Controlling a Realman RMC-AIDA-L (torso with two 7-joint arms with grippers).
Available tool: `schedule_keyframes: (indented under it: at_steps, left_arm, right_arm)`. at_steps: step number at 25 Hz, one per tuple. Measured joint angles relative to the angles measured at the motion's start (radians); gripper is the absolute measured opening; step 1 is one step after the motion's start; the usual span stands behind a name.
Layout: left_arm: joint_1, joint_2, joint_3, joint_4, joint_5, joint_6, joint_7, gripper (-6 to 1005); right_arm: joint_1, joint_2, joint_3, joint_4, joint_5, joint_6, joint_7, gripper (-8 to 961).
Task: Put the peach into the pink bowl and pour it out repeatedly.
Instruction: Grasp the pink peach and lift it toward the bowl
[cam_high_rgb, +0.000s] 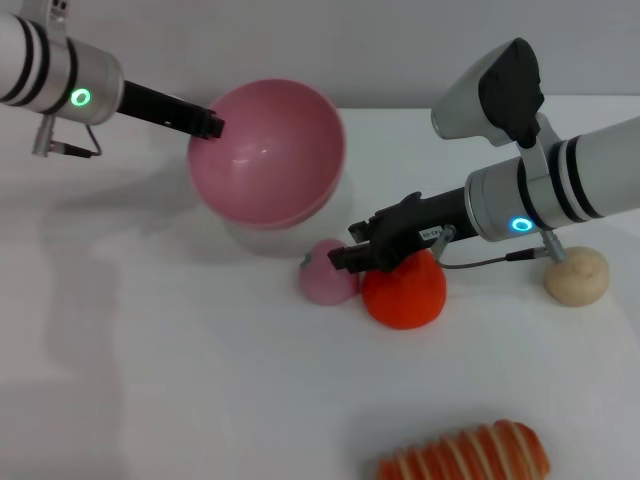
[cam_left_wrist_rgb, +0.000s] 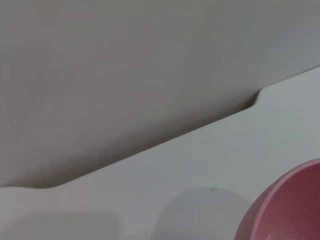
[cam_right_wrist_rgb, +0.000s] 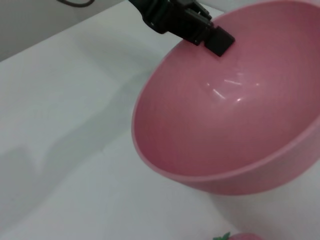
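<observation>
Because the left gripper (cam_high_rgb: 212, 126) is clamped on the rim of the smooth, glossy pink plastic bowl (cam_high_rgb: 268, 152) and holds it raised and tilted with its empty mouth toward the fruits, the bowl looks just emptied and ready for a refill. The small pale pink round toy peach (cam_high_rgb: 328, 271) lies on the white table (cam_high_rgb: 150, 380) just below the bowl, touching or nearly touching the bright orange-red round fruit (cam_high_rgb: 405, 291). The right gripper (cam_high_rgb: 352, 251) hangs low right beside the peach, likely lining up a grasp; its jaws are partly open. A beige lumpy ball (cam_high_rgb: 577, 276) sits well apart, and a striped orange item (cam_high_rgb: 470, 453) is cut off at the near edge.
</observation>
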Motion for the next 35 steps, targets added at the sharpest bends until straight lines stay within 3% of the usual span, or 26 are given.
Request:
schedule_keyframes:
  at_steps: [7,35]
  left_arm:
    - [0.021,0.014,-0.006,0.002,0.026,0.003,-0.006,75]
    - [0.060,0.020,-0.015,0.030,0.033,0.007,0.000,79]
  right_arm:
    - [0.009,0.000,-0.030,0.010,0.007,0.028,0.006,496]
    - [0.065,0.003,-0.096,0.107,0.008,0.107,0.012,466]
